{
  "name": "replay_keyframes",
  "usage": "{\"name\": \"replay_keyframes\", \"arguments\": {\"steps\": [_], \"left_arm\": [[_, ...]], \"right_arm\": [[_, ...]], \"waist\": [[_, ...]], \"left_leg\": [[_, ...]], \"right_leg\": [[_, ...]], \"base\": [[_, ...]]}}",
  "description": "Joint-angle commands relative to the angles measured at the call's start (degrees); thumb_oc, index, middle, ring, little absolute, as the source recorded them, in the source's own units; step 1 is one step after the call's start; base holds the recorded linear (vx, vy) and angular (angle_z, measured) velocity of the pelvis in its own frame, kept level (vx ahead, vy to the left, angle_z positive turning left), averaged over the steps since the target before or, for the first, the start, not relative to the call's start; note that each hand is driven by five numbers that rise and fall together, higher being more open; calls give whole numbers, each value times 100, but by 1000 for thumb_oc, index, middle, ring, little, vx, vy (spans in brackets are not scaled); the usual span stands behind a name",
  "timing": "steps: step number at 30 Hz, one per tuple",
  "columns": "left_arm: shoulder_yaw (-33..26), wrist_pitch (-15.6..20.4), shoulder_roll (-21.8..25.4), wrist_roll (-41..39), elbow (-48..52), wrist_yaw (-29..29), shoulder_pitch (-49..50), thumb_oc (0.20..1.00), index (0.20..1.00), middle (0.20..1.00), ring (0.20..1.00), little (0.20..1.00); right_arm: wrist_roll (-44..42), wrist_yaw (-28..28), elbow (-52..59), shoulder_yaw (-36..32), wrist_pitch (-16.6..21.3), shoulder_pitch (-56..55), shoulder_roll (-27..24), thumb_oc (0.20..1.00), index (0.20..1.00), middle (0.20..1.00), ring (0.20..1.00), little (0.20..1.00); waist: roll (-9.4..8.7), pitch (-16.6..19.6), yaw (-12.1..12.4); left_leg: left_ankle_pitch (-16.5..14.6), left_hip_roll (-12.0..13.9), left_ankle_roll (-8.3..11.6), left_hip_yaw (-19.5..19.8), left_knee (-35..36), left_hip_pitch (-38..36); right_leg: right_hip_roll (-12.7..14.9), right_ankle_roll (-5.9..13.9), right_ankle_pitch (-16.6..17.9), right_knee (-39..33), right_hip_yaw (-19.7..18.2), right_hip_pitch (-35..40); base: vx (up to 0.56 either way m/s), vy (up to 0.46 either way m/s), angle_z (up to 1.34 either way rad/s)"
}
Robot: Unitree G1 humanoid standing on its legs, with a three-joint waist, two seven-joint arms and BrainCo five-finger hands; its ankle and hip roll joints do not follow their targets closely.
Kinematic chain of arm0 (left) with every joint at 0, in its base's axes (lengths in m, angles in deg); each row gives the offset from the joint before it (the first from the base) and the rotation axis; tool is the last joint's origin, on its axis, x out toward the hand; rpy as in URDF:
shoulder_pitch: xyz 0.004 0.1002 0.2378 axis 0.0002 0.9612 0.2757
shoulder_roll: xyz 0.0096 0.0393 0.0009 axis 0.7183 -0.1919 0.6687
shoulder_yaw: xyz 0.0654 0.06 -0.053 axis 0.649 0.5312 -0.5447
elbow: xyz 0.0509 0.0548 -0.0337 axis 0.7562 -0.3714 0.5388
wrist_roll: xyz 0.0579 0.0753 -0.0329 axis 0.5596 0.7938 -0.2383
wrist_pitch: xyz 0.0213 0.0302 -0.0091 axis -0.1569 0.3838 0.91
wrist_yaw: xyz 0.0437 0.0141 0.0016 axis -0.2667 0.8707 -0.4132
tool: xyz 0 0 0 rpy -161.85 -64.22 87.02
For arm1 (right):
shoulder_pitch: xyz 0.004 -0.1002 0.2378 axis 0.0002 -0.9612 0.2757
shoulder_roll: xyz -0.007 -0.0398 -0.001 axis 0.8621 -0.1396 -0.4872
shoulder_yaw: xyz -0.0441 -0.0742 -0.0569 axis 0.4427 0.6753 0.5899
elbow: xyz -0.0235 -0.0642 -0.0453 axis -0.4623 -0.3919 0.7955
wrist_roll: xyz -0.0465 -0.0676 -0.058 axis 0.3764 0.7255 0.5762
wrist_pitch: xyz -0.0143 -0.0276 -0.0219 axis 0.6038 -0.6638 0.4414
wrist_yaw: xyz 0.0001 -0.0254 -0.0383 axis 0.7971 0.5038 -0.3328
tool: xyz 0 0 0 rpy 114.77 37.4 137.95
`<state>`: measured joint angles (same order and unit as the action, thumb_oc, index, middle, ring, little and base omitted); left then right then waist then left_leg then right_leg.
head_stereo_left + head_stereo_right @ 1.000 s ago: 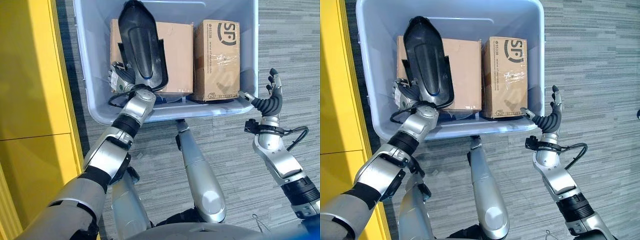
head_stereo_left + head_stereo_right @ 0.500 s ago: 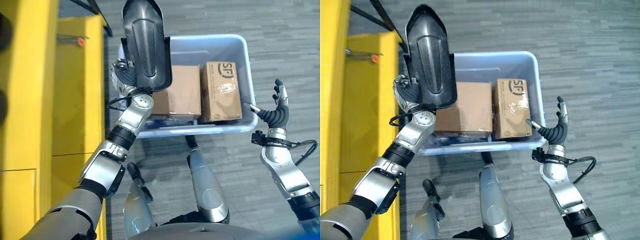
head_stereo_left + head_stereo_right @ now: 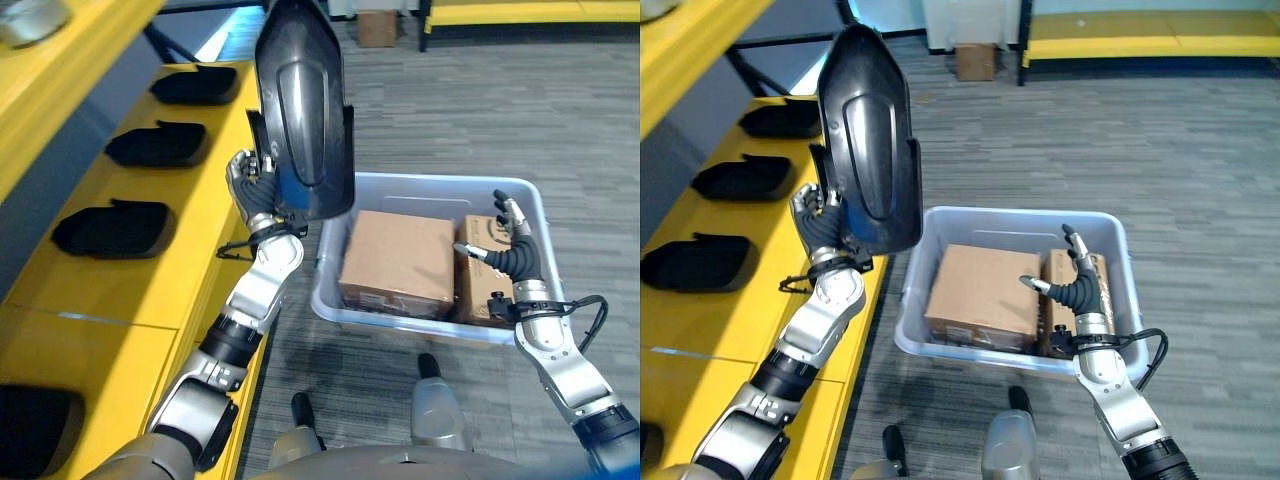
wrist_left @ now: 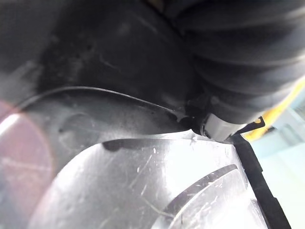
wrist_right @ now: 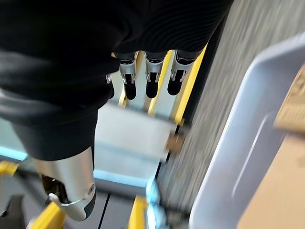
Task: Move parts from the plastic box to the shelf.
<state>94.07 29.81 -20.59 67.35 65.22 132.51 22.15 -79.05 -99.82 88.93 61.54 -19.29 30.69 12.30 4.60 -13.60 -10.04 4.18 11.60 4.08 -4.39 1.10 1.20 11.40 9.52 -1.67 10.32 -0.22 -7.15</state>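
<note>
One raised left hand (image 3: pixel 252 188) grips black part (image 3: pixel 300 110) upright.

This looks like a warehouse or parts store. Yellow shelves (image 3: pixel 130 260) hold black parts (image 3: pixel 115 228). Cardboard boxes (image 3: pixel 400 262) fill a plastic bin (image 3: pixel 420 325) on grey carpet (image 3: pixel 480 110).
</note>
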Motion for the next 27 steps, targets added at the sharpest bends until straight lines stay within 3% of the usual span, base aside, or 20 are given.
{"name": "replay_keyframes", "arguments": {"steps": [1,2,5,8,11,15,16,18,19,20,21,22,23,25,27], "left_arm": [[-252,242,465,320,563,-353,137,200,200,200,200,200],[-283,280,498,327,644,-365,269,200,200,200,200,200],[-603,580,766,593,1184,-682,1198,200,200,200,200,200],[-732,716,863,703,1335,-753,1437,200,200,200,200,200],[-939,1092,1019,800,1569,-937,1685,200,200,200,200,200],[-973,1314,1133,1098,1691,-1314,1658,200,200,200,200,200],[-940,1408,1192,1156,1661,-1454,1682,200,200,200,200,200],[-987,1479,1222,1175,1657,-1606,1833,200,200,200,200,200],[-958,1571,1250,1037,1552,-1709,1990,200,200,200,200,200],[-810,1564,1184,811,1404,-1986,1880,200,200,200,200,200],[-754,1450,1147,668,1365,-2092,1835,200,200,200,200,200],[-603,1248,1095,593,1339,-2060,1735,200,200,200,200,200],[-455,1273,1074,538,1204,-2076,1650,200,200,200,200,200],[-343,1243,1034,326,1080,-2059,1545,200,200,200,200,200],[-330,1292,1007,287,1019,-1975,1481,200,200,200,200,200]], "right_arm": [[-470,188,306,10,286,310,224,1000,1000,1000,1000,1000],[-630,269,300,43,280,318,227,1000,1000,1000,1000,1000],[-1248,745,498,270,340,412,287,1000,1000,1000,1000,1000],[-1336,717,595,338,372,488,248,1000,1000,1000,1000,1000],[-1486,701,690,362,538,597,207,1000,1000,1000,1000,1000],[-1695,682,572,491,566,801,394,1000,1000,1000,1000,1000],[-1722,701,435,564,631,835,513,1000,1000,1000,1000,1000],[-1711,825,343,583,655,833,659,1000,1000,1000,1000,1000],[-1746,975,258,560,649,703,806,1000,1000,1000,1000,1000],[-1720,817,342,523,609,554,765,1000,1000,1000,1000,1000],[-1672,788,368,525,557,511,752,1000,1000,1000,1000,1000],[-1565,784,434,494,483,428,765,1000,1000,1000,1000,1000],[-1428,673,410,505,496,423,736,1000,1000,1000,1000,1000],[-1302,638,306,452,509,459,702,1000,1000,1000,1000,1000],[-1301,695,197,386,543,468,712,1000,1000,1000,1000,1000]], "waist": [[-369,-33,70],[-368,-28,128],[-428,-80,639],[-465,-127,801],[-562,-242,1031],[-751,-227,1241],[-812,-173,1334],[-844,-111,1446],[-725,-7,1403],[-676,100,1240],[-658,120,1166],[-688,175,1055],[-682,210,986],[-706,241,910],[-732,229,891]], "left_leg": [[-139,98,168,-72,19,194],[-149,79,164,-30,13,193],[-263,-90,127,283,-124,299],[-341,-172,96,377,-242,358],[-545,-383,3,427,-498,486],[-759,-685,-174,311,-590,490],[-814,-763,-238,207,-601,456],[-852,-775,-260,-17,-582,355],[-845,-824,-436,48,-365,138],[-788,-979,-571,404,-328,226],[-782,-1050,-612,564,-321,215],[-740,-1212,-677,774,-274,268],[-678,-1364,-714,1043,-208,266],[-571,-1582,-737,1355,-117,272],[-532,-1721,-741,1510,-159,335]], "right_leg": [[-394,-556,-588,-201,344,447],[-379,-558,-590,-224,392,482],[-292,-536,-548,-342,681,592],[-238,-502,-495,-382,736,602],[-97,-358,-294,-564,827,619],[251,19,248,-1064,987,712],[432,130,577,-1234,1158,737],[538,181,836,-1295,1587,725],[387,120,616,-607,1190,539],[-128,56,272,-74,399,403],[-359,33,159,142,126,326],[-812,-108,18,321,-225,288],[-1207,-243,-26,587,-554,191],[-1628,-460,-216,652,-798,213],[-1748,-598,-328,427,-796,326]], "base": [[20,153,42],[22,204,49],[5,249,46],[-16,204,28],[-38,308,32],[-2,146,35],[20,65,23],[36,134,6],[65,178,-20],[66,144,7],[-10,4,76],[-60,-17,121],[-121,-59,133],[-173,-109,122],[-124,-138,110]]}}
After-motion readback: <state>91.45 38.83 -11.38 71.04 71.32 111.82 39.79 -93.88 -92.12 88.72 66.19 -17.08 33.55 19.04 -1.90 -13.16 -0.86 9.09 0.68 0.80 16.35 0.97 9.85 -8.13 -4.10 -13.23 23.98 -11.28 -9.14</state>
